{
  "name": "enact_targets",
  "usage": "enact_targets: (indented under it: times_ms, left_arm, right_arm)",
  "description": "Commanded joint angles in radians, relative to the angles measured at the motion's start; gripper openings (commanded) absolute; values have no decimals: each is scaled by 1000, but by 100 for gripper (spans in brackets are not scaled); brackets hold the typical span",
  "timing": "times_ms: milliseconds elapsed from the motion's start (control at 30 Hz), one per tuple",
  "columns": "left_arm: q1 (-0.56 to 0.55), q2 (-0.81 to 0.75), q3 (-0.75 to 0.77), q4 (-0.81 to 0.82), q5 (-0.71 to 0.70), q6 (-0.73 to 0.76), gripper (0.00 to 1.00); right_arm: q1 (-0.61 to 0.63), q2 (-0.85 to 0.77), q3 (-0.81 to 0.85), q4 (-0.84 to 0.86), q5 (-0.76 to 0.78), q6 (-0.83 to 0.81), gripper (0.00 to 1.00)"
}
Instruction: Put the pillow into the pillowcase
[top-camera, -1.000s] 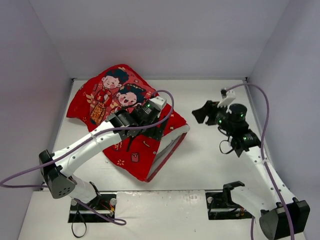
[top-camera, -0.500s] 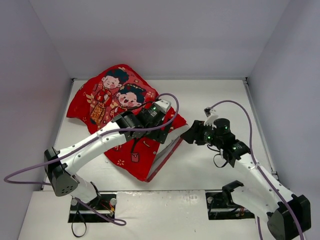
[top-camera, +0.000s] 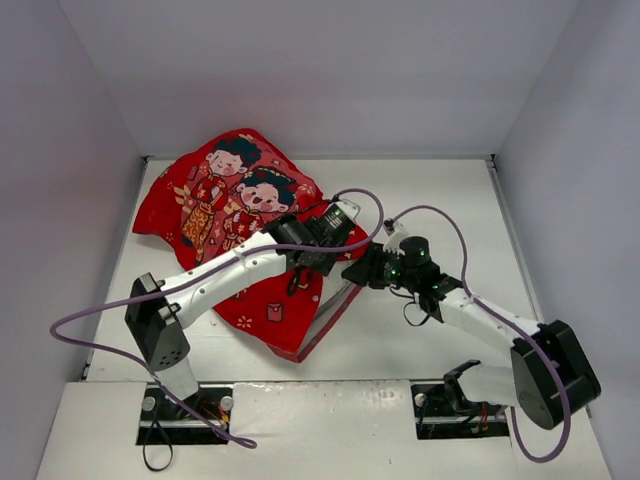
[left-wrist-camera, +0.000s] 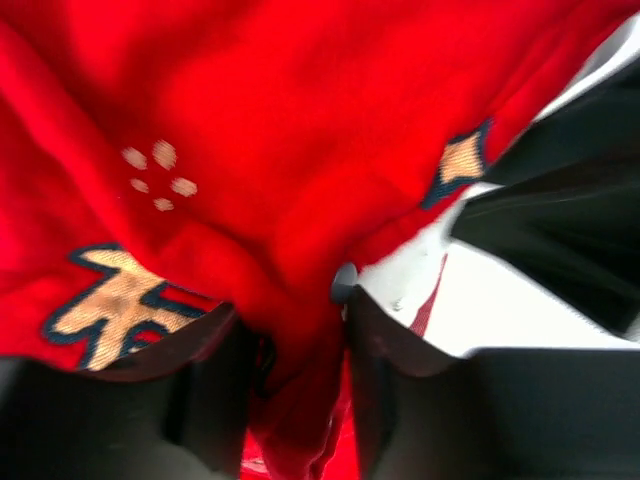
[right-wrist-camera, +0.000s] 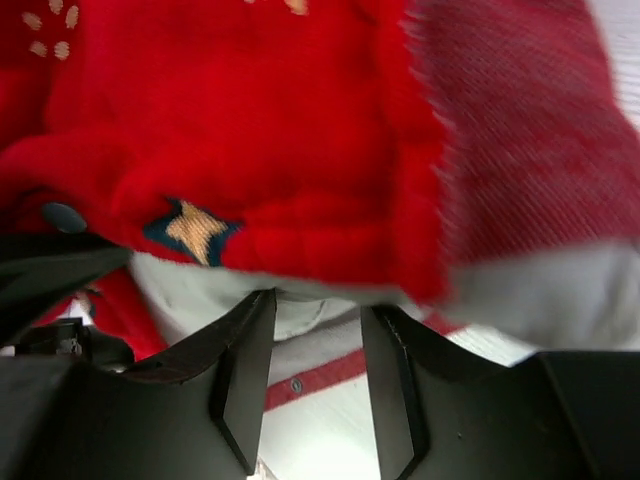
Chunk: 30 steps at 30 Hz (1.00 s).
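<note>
Pillowcase (top-camera: 215, 215), red, spread over the 9-to-10 o'clock part of the table (top-camera: 450, 195). Lies with its long axis running from 11 o'clock down to 5 o'clock, open mouth at the 4 o'clock end, heads of the cartoon figures (top-camera: 240, 185) toward 12. Holds the pillow (top-camera: 324, 317) inside, only a pale strip showing at the mouth.

Left gripper (top-camera: 330, 258) at the mouth's far corner, jaws pinching a fold of red cloth. Right gripper (top-camera: 356, 272) just beside it on the 3 o'clock side, against the hem. Jaws partly apart, pale cloth at the tips; impossible to tell whether nipped.

Against a second ago: right gripper then well out at 3 o'clock, apart from the cloth, now brought in to the mouth. Left gripper slid toward the 3 o'clock edge. Less white showing at the mouth.

Overhead view gives the whole layout but hides both sets of tips. Left wrist view shows the red fold caught between its fingers (left-wrist-camera: 200, 400). Right wrist view shows the hem with a gold star (right-wrist-camera: 195, 228) just above its own fingers (right-wrist-camera: 245, 380), pale cloth bulging below that hem.
</note>
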Motion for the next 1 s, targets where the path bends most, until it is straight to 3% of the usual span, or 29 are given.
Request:
enact_targets:
  times_ms: [0,33,67,100,233,333,533,600,700,733,800,967]
  left_arm:
    - [-19,-43,123,35,-27,57,30]
    - [-24,-43,137,33,-18,64,27]
    - [-27,-45,161,36,-1,71,7]
    - [-36,-45,174,38,38,78,0]
    - [-65,-36,231,39,181,69,0]
    - [-128,-33,303,53,299,42,0]
    - [-162,-108,242,116,324,-3,0]
    - [-161,-132,222,113,309,-2,0]
    - [-161,-206,157,111,176,0,44]
    - [-161,-236,93,111,119,-5,67]
    - [-162,-338,18,111,-18,-24,75]
    - [-162,-510,-201,108,-62,-81,79]
  right_arm:
    - [27,52,79,213,-33,5,35]
    - [28,66,82,253,-36,5,33]
    - [30,101,85,272,-37,6,32]
    - [33,120,89,296,-43,8,30]
    - [48,236,123,493,-91,38,17]
    - [71,357,210,610,-99,74,14]
    - [102,502,361,675,-66,85,17]
    - [96,513,389,657,-66,78,26]
    - [71,487,396,538,-56,13,37]
    - [65,461,393,501,-45,-35,40]
    - [47,438,389,400,-37,-81,51]
    - [5,321,357,157,45,-252,66]
